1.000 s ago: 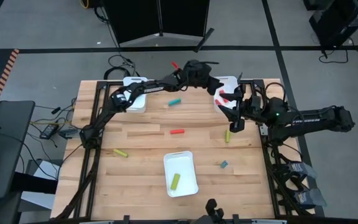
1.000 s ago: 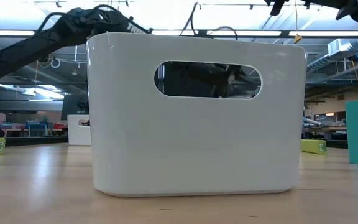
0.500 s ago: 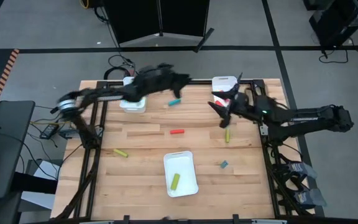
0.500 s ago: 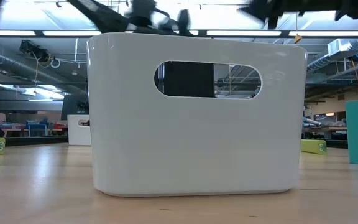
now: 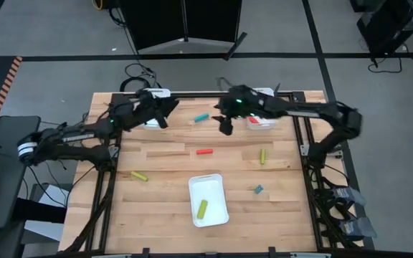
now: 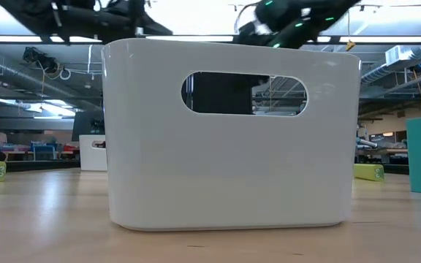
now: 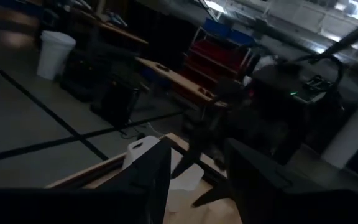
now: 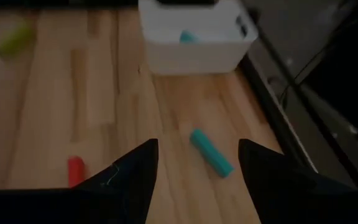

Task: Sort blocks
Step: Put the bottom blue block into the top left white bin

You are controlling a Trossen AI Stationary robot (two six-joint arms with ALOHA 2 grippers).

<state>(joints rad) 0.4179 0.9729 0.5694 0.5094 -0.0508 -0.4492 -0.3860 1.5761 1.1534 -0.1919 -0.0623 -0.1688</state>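
On the wooden counter (image 5: 163, 168) we see three white trays. The near tray (image 5: 209, 200) holds one yellow-green block (image 5: 202, 208) and, in the low view, it stands in the way of most of the scene behind it. The far-left tray (image 5: 154, 115) holds a teal block (image 8: 188, 37), the far-right tray (image 5: 262, 115) a red block (image 5: 254, 120).

Loose on the counter lie a teal block (image 5: 202, 117), a red block (image 5: 204, 152), two yellow-green blocks (image 5: 139, 175) (image 5: 262, 156) and a small teal block (image 5: 258, 189).

The left tool (image 5: 165, 111) hangs over the far-left tray with its arm stretched low; its fingers are partly open. The right tool (image 5: 225, 122) reaches across, just beside the loose teal block, with fingers spread.
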